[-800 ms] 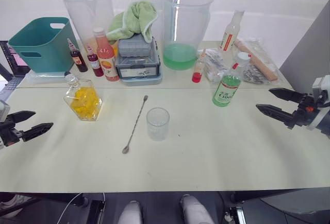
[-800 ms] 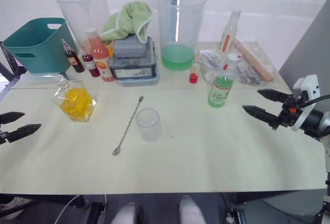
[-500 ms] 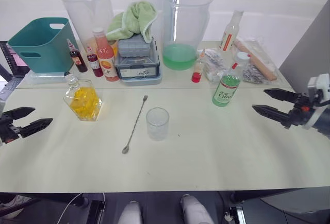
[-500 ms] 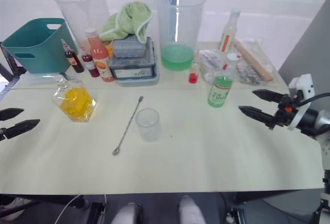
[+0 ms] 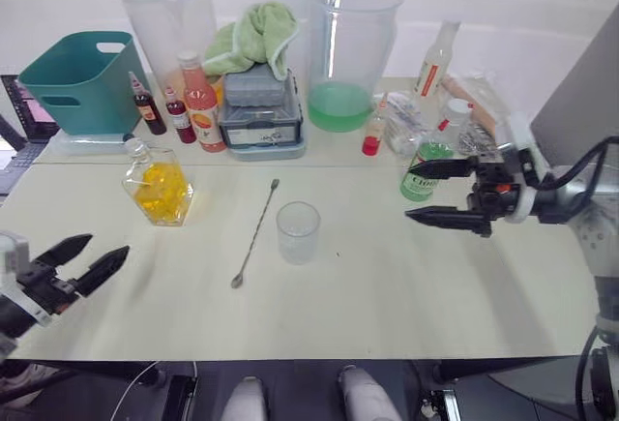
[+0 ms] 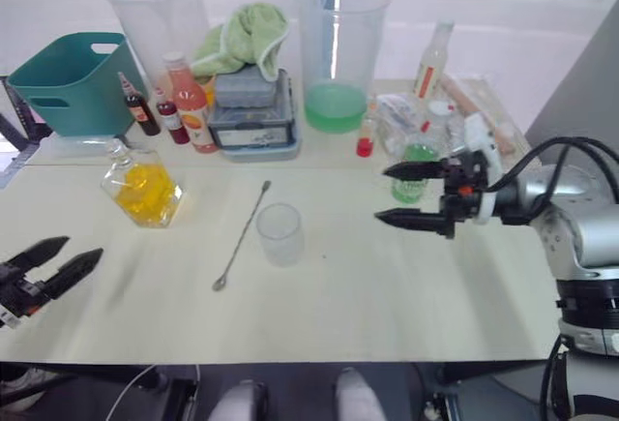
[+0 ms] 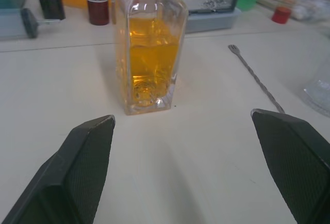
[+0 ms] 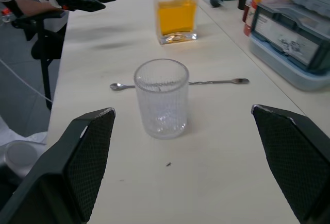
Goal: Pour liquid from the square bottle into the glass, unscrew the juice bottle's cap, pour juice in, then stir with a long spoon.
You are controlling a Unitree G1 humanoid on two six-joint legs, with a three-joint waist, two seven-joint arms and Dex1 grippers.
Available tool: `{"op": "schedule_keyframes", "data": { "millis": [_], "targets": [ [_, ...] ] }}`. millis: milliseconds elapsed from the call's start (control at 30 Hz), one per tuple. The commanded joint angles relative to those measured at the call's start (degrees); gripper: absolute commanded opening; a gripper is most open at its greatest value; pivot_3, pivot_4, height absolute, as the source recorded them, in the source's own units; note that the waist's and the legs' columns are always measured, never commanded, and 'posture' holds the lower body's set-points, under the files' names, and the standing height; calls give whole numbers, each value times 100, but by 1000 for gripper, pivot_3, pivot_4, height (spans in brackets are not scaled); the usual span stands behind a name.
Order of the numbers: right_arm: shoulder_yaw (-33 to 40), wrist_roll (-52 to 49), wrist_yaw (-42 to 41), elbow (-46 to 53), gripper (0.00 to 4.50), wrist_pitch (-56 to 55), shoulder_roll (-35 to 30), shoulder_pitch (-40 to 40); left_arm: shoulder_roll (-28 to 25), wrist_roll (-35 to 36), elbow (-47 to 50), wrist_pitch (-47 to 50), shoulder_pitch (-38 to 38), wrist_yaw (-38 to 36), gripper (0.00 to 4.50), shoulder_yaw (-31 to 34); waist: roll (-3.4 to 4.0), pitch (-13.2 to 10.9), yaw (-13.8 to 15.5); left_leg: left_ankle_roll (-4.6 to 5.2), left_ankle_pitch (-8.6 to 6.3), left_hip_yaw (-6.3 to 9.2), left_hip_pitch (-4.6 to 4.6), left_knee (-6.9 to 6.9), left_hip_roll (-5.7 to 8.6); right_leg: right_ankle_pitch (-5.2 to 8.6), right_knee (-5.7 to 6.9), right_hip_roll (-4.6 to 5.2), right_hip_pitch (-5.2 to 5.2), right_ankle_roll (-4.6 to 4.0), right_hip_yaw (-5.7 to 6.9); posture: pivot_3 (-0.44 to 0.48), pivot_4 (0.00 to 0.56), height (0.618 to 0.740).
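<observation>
1. Head views: the square bottle (image 5: 158, 187) stands upright on the table (image 5: 387, 295), on the robot's left. The glass (image 5: 297, 232) stands empty near the middle, with the long spoon (image 5: 254, 232) lying flat just beside it on its left. The juice bottle (image 5: 427, 162), its cap (image 5: 455, 107) screwed on, stands to the right. The right gripper (image 5: 423, 191) hovers with its fingers spread, empty, in front of the juice bottle's lower half. The left gripper (image 5: 97, 255) sits low near the table's front left edge, fingers parted, empty, well apart from the square bottle.

2. Left wrist view: the left gripper's two fingers (image 7: 82, 167) are wide apart, with the square bottle ahead between them, untouched. The spoon's forked end (image 7: 234, 49) lies beyond.

3. Right wrist view: the right gripper's fingers (image 8: 85, 157) are wide apart around nothing. The glass stands ahead, the spoon behind it, the square bottle further off.
</observation>
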State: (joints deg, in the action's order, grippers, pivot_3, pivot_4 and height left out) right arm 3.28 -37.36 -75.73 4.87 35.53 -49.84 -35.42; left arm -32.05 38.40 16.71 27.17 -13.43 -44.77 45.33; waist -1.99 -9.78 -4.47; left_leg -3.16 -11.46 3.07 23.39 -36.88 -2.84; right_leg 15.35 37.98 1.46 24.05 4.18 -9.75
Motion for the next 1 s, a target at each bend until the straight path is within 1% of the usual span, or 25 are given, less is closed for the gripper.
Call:
{"op": "schedule_keyframes", "data": {
  "millis": [33,100,133,200,333,533,700,833,1000],
  "targets": [
    [66,-201,-40,298,4500,77,24,-200,609,28,815,-334,64,1051,4477,76,-3,1,57,0,0,0,0,-5,0,-2,-1,-1,-1,2,0,0,150,728],
    [59,-217,-33,360,4500,118,57,-233,911,-193,1025,-492,114,1461,4477,-159,-8,2,70,0,0,0,-5,-12,1,-5,-2,0,-10,5,0,0,150,728],
    [61,-219,-29,376,4500,146,71,-245,965,-300,1050,-550,128,1577,4477,-258,-8,2,78,0,0,0,-6,-12,1,-5,-2,-1,-11,5,0,0,150,728],
    [79,-222,12,429,4500,151,103,-211,1184,-556,1032,-655,398,2009,4477,-613,-8,2,86,0,1,1,-10,-14,2,-6,-2,-3,-15,5,0,0,150,728],
    [123,-195,58,525,4500,100,63,-84,1184,-1052,668,-679,784,2405,4477,-1188,-10,3,75,-1,2,2,-10,-17,4,-8,-4,-4,-18,7,-1,0,150,728],
    [352,-277,207,730,4500,165,-78,152,955,-1440,-21,-745,1540,2588,4477,-1708,-10,3,49,-1,1,4,-1,-14,4,-9,-3,-5,-9,6,-1,0,150,728],
    [508,-274,335,838,4500,115,-166,378,770,-1579,-574,-784,2114,2627,4477,-1874,-10,3,49,-1,1,4,-1,-14,4,-9,-4,-5,-11,7,-1,0,150,728],
    [594,-229,471,866,4500,32,-168,491,725,-1625,-880,-793,2453,2662,4477,-1950,-10,2,44,-1,1,5,0,-14,4,-9,-4,-5,-10,7,-1,0,150,728],
    [661,-201,577,950,4500,-50,-179,649,663,-1829,-1408,-855,3015,2712,4477,-2202,-10,2,57,-1,2,7,0,-14,5,-10,-4,-6,-11,8,-1,0,150,728]
  ]
}}
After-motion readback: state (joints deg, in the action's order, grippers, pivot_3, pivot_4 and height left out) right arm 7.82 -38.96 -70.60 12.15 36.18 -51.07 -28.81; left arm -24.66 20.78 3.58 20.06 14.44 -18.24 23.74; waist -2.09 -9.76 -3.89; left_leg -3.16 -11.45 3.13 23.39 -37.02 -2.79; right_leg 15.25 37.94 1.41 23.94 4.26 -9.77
